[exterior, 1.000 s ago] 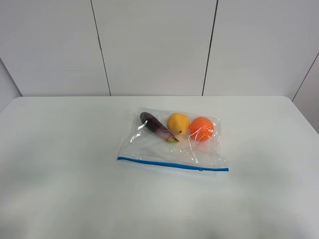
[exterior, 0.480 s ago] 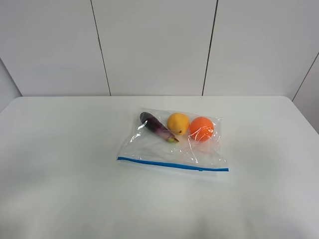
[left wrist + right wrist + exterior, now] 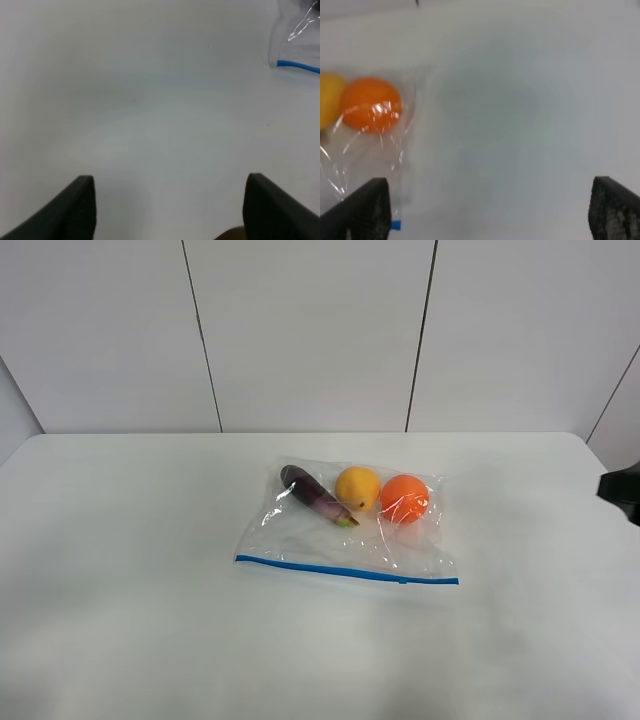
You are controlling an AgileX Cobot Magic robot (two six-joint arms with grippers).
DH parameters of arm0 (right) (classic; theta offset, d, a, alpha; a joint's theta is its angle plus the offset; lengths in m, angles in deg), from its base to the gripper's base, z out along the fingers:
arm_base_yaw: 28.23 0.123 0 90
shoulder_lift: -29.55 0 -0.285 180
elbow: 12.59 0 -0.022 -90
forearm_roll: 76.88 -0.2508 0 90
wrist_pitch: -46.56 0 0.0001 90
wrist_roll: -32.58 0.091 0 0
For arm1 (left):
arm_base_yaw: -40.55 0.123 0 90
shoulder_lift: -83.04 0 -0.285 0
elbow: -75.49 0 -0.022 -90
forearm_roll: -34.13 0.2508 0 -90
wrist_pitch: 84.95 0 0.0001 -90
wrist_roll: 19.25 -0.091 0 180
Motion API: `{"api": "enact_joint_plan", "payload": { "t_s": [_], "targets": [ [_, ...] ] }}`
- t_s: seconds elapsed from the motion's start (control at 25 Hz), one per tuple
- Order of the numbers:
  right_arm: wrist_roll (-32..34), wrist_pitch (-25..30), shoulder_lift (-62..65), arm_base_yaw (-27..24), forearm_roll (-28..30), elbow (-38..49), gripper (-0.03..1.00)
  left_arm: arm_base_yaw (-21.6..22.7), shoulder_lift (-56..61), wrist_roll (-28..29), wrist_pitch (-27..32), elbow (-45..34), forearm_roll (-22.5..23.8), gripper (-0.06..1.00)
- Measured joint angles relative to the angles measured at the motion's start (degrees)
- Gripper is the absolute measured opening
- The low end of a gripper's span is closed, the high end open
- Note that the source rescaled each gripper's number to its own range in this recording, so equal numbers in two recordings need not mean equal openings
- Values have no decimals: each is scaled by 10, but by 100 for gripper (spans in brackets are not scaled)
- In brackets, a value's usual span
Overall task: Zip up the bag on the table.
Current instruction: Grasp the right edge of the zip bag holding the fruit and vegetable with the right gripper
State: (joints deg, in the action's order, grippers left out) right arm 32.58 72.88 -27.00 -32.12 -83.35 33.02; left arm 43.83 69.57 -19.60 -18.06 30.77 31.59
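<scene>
Starting at the left: got the left gripper hanging over bare table, jaws spread wide, gripping nothing. Can just catch the left tip of the blue zipper strip off toward the middle, well apart. Moving to the middle — found the bag lying flat near the table's centre, with eggplant, yellow fruit and orange bunched along the far edge and the strip running left-to-right along the near edge. Can't judge sealed or not from here. Over on the right, seeing the right gripper wide open and empty too, near the bag's right end, with the orange and the strip's other tip in its own view; barely poking in at the overhead view's right edge. Guessing shorter reach from the right side — so probably worth pinching that end first and running leftward along the strip, with the left gripper pinning the opposite corner.
</scene>
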Motion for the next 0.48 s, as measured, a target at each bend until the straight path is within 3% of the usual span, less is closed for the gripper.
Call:
{"api": "enact_joint_plan", "payload": {
  "t_s": [0.28, 0.48],
  "targets": [
    [-120, -32, -236, 0, -188, -15, 84, 0, 0, 0, -1, 0, 0, 82],
    [-280, -5, -343, 0, -367, -48, 84, 0, 0, 0, -1, 0, 0, 82]
  ]
}}
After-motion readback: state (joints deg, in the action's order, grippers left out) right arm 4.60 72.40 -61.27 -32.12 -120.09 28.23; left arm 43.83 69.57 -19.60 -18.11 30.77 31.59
